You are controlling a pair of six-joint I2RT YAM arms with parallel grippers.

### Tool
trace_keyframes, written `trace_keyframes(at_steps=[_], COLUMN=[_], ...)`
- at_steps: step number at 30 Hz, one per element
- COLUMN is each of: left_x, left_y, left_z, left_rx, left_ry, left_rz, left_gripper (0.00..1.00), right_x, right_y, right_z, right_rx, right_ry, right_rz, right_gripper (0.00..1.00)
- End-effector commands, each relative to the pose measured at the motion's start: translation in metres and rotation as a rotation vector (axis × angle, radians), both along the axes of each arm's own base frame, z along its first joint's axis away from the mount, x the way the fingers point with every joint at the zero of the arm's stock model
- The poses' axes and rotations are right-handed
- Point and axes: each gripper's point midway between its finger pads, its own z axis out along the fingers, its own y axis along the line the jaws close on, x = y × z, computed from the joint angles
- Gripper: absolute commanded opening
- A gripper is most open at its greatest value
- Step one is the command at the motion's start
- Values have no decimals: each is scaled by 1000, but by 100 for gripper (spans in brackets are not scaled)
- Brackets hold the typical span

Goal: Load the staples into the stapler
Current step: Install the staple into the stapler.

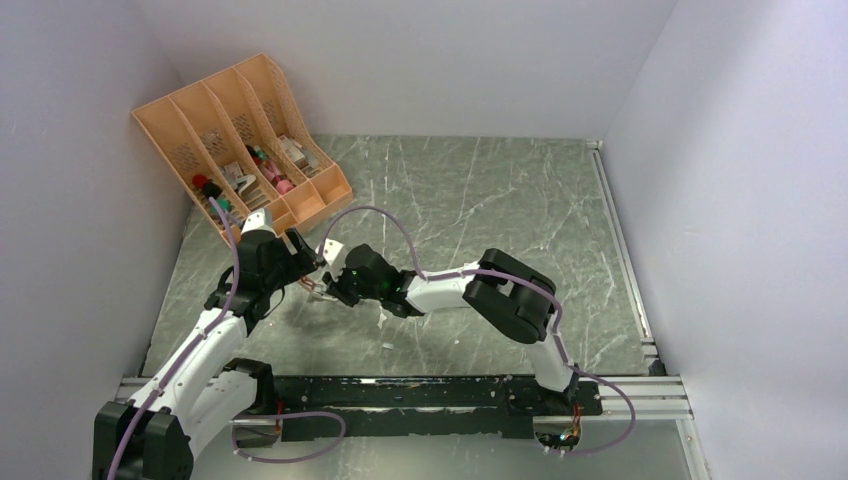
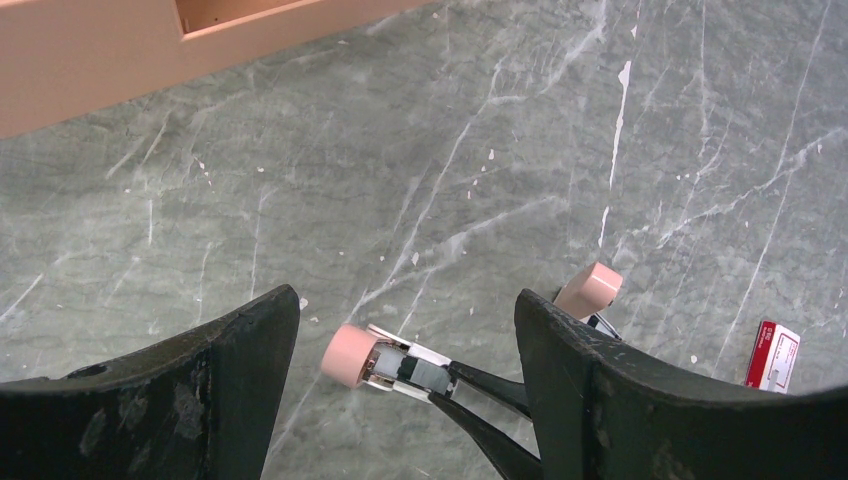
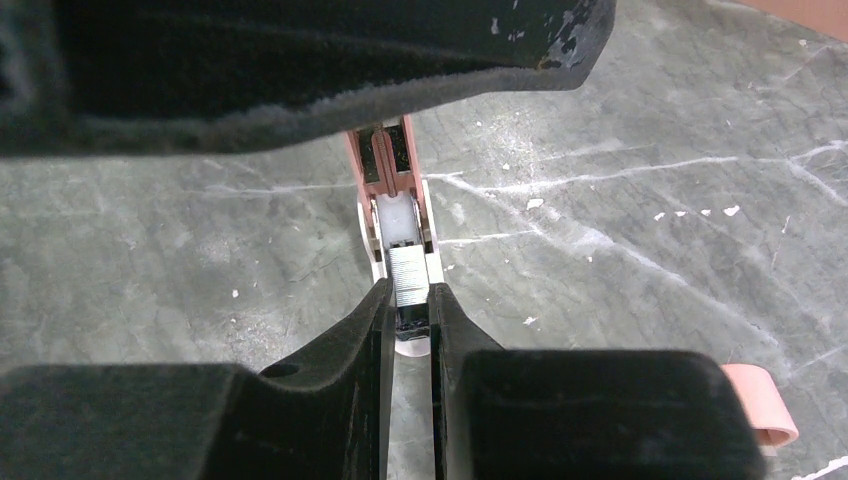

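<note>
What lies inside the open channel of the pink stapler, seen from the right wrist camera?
A silvery-grey ribbed strip of staples lies in the pink plastic stapler's channel, a white pusher beyond it. The strip's near end shows between the right gripper's jaws.

Left end effector (image 2: 407, 302) gapes wide, right end effector (image 3: 408, 292) pinches narrowly.

from above, the stapler (image 1: 317, 288) is nearly hidden between the left gripper (image 1: 297, 252) and right gripper (image 1: 340, 285), and the rack's (image 1: 170, 130) contents are too small to name. at the right wrist a blurred dark mass (image 3: 300, 60) covers the stapler's far end; the box's (image 2: 772, 357) lower edge is hidden.
</note>
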Motion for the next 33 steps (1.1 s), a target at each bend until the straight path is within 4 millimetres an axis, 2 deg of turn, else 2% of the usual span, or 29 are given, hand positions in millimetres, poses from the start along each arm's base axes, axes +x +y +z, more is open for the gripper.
trace_keyframes(at_steps=[1,33], left_x=[3,2], left_y=[0,1], left_z=[6,5], left_rx=[-7,-6], left_ry=[-31,-29], left_rz=[-5,-3], left_gripper=[83,83], right_x=[0,-3], right_y=[6,-2], right_z=[-3,-14], right_rx=[3,-44], right_ry=[7,26], right_rz=[6,-2], right_gripper=[17,17])
